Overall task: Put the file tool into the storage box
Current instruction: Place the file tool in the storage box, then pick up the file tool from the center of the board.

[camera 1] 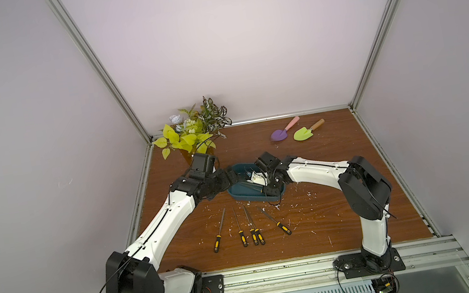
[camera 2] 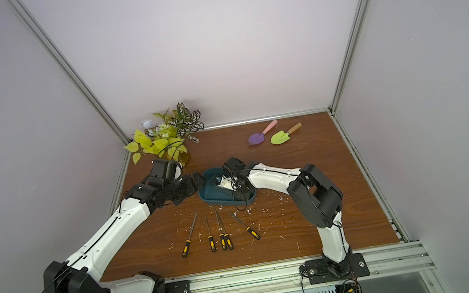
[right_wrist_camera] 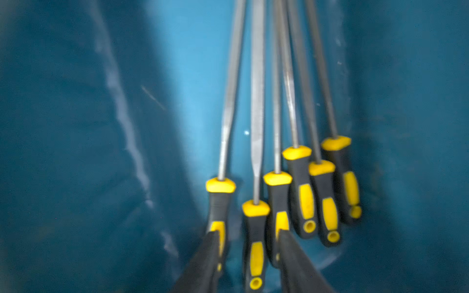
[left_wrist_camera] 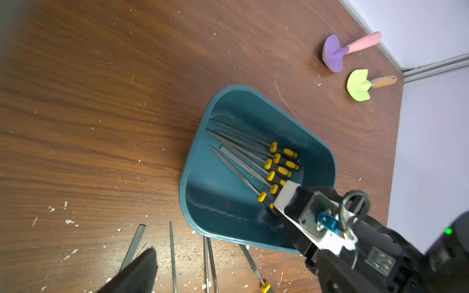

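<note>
The storage box [left_wrist_camera: 218,210] sits in the middle of the worktop [camera 1: 319,229]. There are six black-and-yellow files [left_wrist_camera: 253,162] lying in it, with handles bunched toward the right end and blades pointing toward the left end.

My right pincer [right_wrist_camera: 248,233] is down inside the box at the handle end, and it's released. The fingers [right_wrist_camera: 208,256] are spread apart with one file tool [right_wrist_camera: 255,256] lying between them on the box floor. There's a gap on either side of its handle, so nothing is clamped. My fingers do cover part of the neighbouring handles on both sides.

Five loose files [camera 1: 250,224] lie in a rough row on the worktop just near of the box. Their handles point at the near edge, and two of them are right up against each other.

My left pincer [camera 1: 230,178] is just beside the left end of the box, outside it. That one is spread (the wrist view catches two dark fingertips set wide apart, though the top views are too small).
</note>
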Robot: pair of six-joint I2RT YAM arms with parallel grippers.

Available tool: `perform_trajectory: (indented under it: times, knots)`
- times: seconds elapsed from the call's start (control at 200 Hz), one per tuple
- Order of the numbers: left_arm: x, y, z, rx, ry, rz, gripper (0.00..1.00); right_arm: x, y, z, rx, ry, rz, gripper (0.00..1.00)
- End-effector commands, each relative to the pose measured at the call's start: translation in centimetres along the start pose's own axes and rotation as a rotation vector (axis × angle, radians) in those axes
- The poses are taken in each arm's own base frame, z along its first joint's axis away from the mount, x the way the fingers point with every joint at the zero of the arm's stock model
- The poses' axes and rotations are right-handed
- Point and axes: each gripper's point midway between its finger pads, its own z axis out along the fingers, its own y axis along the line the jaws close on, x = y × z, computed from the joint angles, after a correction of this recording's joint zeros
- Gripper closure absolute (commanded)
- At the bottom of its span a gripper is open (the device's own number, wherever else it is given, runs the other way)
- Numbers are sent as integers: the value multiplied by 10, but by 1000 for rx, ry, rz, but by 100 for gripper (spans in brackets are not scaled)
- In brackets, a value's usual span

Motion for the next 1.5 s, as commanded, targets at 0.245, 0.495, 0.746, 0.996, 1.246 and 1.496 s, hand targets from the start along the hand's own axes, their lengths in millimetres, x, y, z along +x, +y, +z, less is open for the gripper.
perform_trajectory:
  times: [0.245,0.495,0.746,0.996,1.246,1.496]
  knots:
    - [24,7,-3,17,52,-8,0,-46,-41,-67,131,-166,252,48]
    - [39,22,6,-13,93,-16,0,-32,-15,-116,0,-328,563,48]
    - [46,31,11,-36,109,-12,0,10,35,-133,-148,-397,830,49]
    - [49,38,8,-50,94,-13,0,45,95,-113,-200,-295,863,49]
    - [53,40,3,-40,83,-29,0,64,141,-89,-262,-197,833,49]
    - [58,46,1,-43,78,-44,0,76,156,-77,-255,-130,772,48]
